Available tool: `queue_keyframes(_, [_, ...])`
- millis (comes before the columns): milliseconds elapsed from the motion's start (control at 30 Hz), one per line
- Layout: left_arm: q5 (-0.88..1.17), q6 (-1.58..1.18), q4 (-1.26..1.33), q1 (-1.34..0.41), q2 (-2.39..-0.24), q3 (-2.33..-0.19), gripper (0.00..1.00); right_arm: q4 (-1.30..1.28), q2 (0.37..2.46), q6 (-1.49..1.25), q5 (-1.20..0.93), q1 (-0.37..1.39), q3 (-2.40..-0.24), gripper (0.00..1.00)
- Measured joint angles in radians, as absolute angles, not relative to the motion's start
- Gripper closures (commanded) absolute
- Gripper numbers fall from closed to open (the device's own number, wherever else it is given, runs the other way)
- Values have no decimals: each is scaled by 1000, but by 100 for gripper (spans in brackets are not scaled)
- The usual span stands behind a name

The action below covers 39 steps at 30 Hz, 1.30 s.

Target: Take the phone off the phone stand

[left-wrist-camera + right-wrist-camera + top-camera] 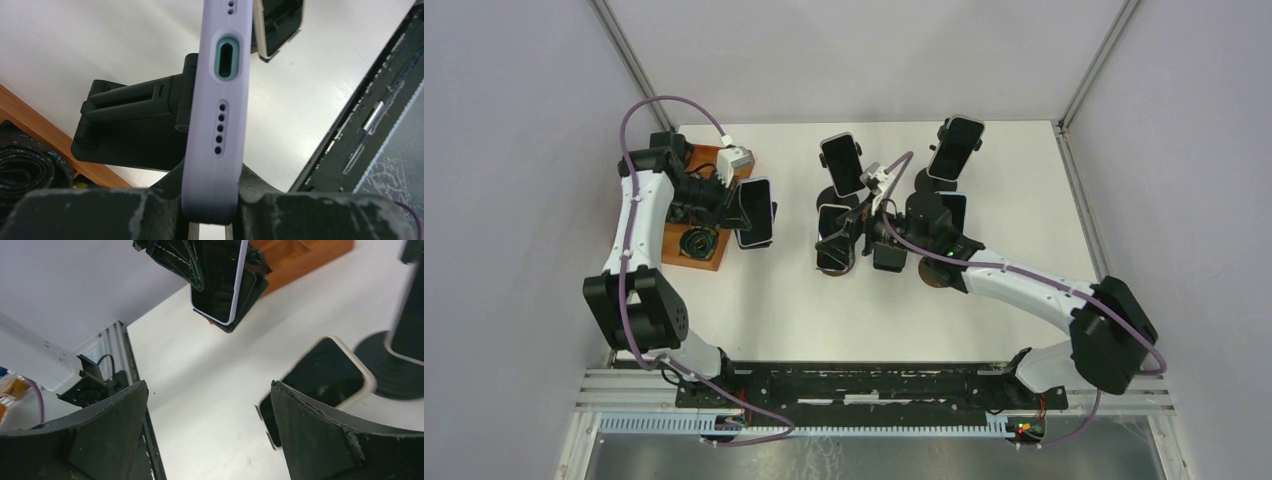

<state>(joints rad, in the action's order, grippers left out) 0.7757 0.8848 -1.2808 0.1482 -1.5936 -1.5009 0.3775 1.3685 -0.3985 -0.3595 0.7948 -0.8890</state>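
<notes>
My left end effector (209, 212) is pinched snugly on the lilac phone (220, 100), just beside the wooden tray (707, 264), with the black stand (135, 125) close behind it. I'd lift straight out, no twisting. The right end effector (210, 440) gapes empty, well apart from the tray. I count at least five phones.

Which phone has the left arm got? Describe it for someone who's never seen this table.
Find the wooden tray at the table's left edge. Right beside it, one phone is pinched between the left fingers. Lilac case, set apart from the other phones clustered mid-table.
</notes>
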Motion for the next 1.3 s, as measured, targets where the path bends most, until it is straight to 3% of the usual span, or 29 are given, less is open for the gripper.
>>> queue_keyframes(200, [849, 892, -1413, 143, -1459, -1546, 98, 496, 1542, -461, -452, 828, -1024, 2])
queue_keyframes(600, [951, 823, -1473, 31, -1312, -1574, 98, 588, 1649, -483, -521, 862, -1148, 5])
queue_keyframes(733, [966, 796, -1480, 10, -1302, -1581, 98, 601, 1660, -487, -544, 862, -1155, 20])
queue_keyframes(967, [968, 770, -1478, -24, -1291, -1598, 98, 705, 1663, -559, -624, 857, -1140, 67])
queue_keyframes(1133, [954, 762, -1475, -36, -1288, -1608, 98, 763, 1662, -609, -683, 849, -1124, 93])
queue_keyframes(1200, [962, 741, -1489, -36, -1288, -1611, 91, 794, 1660, -602, -714, 847, -1115, 100])
queue_keyframes(1233, [964, 736, -1498, -36, -1288, -1612, 72, 806, 1659, -605, -726, 847, -1110, 100])
queue_keyframes(1300, [968, 731, -1504, -39, -1288, -1615, 47, 823, 1654, -622, -732, 846, -1099, 100])
